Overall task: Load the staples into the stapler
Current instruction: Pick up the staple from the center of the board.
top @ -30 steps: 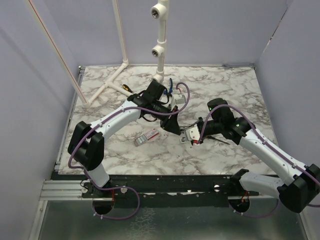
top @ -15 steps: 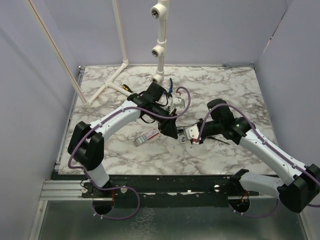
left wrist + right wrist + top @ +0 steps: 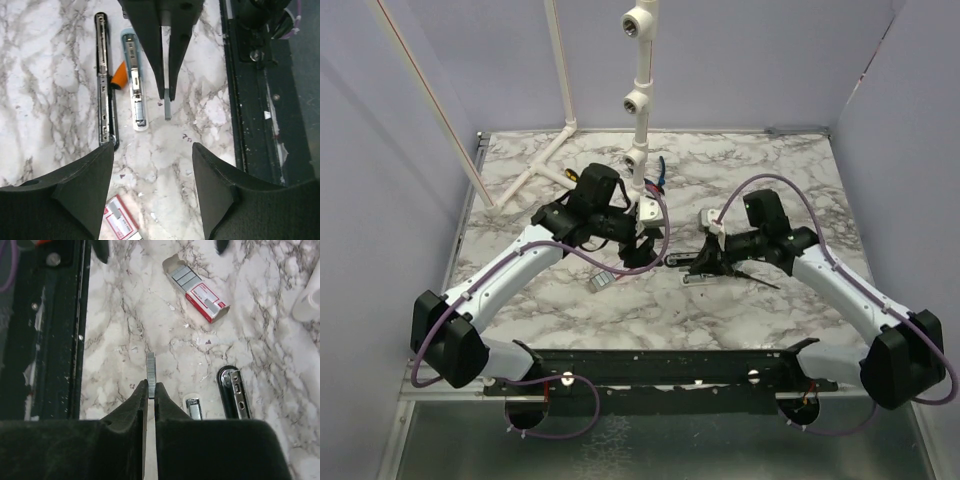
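Loading stalls at the last step: my right gripper (image 3: 151, 387) pinches a short staple strip (image 3: 151, 370) edge-on between closed fingers, well above the marble table (image 3: 115, 315). The open stapler (image 3: 233, 396) lies flat on the table just off to the right of those fingertips in the right wrist view. Its long channel runs parallel to the strip, and the teal bar (image 3: 194, 408) sits between the two. The strip likely needs a sideways shift and lowering, no turn. My left gripper (image 3: 152, 150) hangs opposite with jaws wide and empty, so the right arm is nearer. The staple box (image 3: 200, 290) lies open farther off.
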`<action>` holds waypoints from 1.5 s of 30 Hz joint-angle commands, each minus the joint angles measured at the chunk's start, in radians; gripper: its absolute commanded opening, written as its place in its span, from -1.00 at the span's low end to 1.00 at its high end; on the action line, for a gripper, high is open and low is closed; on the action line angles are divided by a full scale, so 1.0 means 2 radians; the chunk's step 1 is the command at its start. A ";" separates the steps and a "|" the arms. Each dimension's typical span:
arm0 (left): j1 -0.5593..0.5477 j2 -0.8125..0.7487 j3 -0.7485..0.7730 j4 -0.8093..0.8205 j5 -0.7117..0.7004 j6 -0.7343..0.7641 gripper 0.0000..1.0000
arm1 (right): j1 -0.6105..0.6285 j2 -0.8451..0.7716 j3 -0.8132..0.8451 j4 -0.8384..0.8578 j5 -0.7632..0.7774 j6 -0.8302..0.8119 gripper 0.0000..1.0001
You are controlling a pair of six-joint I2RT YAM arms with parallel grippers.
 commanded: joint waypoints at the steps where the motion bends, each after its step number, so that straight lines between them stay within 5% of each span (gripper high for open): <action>1: 0.007 -0.020 -0.019 0.034 -0.032 0.031 0.31 | -0.061 0.045 0.012 0.044 -0.124 0.140 -0.84; 16: -0.041 0.000 0.015 0.031 -0.101 0.259 0.37 | -0.097 0.180 0.109 0.002 -0.236 0.299 -0.81; 24: -0.069 0.008 0.007 0.031 -0.136 0.282 0.39 | -0.106 0.191 0.095 0.051 -0.260 0.354 -0.81; 45: -0.102 0.024 -0.003 0.033 -0.192 0.301 -0.11 | -0.109 0.207 0.096 0.058 -0.275 0.362 -0.81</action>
